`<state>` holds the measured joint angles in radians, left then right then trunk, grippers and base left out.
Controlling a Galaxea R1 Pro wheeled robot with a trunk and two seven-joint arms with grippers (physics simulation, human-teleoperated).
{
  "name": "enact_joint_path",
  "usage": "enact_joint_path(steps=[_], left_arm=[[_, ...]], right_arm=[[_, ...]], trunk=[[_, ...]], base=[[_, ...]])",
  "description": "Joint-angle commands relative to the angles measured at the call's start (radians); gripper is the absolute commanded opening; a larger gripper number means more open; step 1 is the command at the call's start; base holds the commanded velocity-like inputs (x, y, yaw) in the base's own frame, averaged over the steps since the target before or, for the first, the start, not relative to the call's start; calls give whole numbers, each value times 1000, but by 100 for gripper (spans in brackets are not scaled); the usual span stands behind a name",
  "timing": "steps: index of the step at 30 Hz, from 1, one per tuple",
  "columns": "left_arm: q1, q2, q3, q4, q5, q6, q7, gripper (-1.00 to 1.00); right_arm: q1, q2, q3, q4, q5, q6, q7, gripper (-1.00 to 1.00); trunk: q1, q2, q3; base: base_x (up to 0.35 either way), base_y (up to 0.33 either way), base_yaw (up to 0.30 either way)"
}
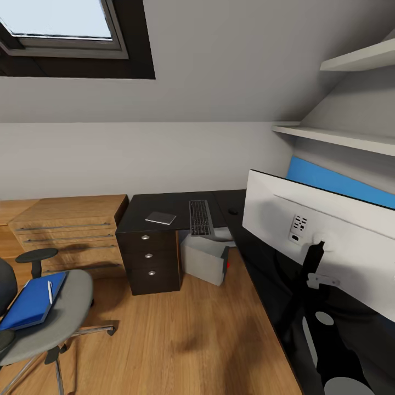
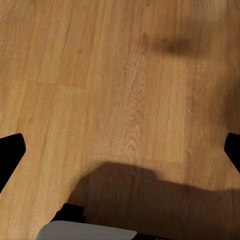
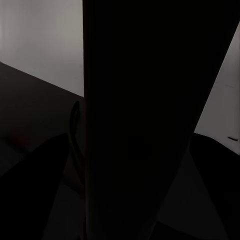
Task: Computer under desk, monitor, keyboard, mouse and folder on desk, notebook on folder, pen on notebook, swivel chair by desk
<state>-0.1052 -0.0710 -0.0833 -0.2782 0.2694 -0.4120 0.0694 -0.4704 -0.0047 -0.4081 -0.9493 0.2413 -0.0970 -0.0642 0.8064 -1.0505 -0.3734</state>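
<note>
Left gripper (image 2: 120,150) seen spread wide over bare wood floor (image 2: 125,90). Right gripper's state cannot be told, view dark, possibly desk (image 1: 181,202) edge. Folder (image 1: 32,302) and pen (image 1: 50,291) seen on swivel chair (image 1: 66,307); notebook (image 1: 161,218), keyboard (image 1: 201,217), mouse (image 1: 233,211), monitor (image 1: 323,236) on desk; computer (image 1: 206,260) underneath.

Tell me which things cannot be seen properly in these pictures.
- Monitor: head view shows its back; the screen faces away.
- Swivel chair: cut by the left and bottom edges.
- Computer: top hidden under the desk.
- Right wrist view: too dark to read.
</note>
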Motion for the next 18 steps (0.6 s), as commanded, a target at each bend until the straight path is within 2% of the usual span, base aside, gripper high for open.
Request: enact_joint_path(steps=[1,2,3,18], left_arm=[[-1,0,-9,1,5,-4,7,100],[-1,0,-9,1,5,-4,7,100],[-1,0,-9,1,5,-4,7,100],[-1,2,-9,1,5,-4,7,100]], right_arm=[[-1,0,0,30,7,-2,-5,-100],[-1,0,0,30,7,-2,-5,-100],[-1,0,0,30,7,-2,-5,100],[-1,0,0,30,7,-3,-5,100]], trunk=[[0,-1,-1],[0,-1,-1],[0,-1,-1],[0,-1,-1]], base=[[0,0,0],[0,0,0],[0,0,0],[-14,0,0]])
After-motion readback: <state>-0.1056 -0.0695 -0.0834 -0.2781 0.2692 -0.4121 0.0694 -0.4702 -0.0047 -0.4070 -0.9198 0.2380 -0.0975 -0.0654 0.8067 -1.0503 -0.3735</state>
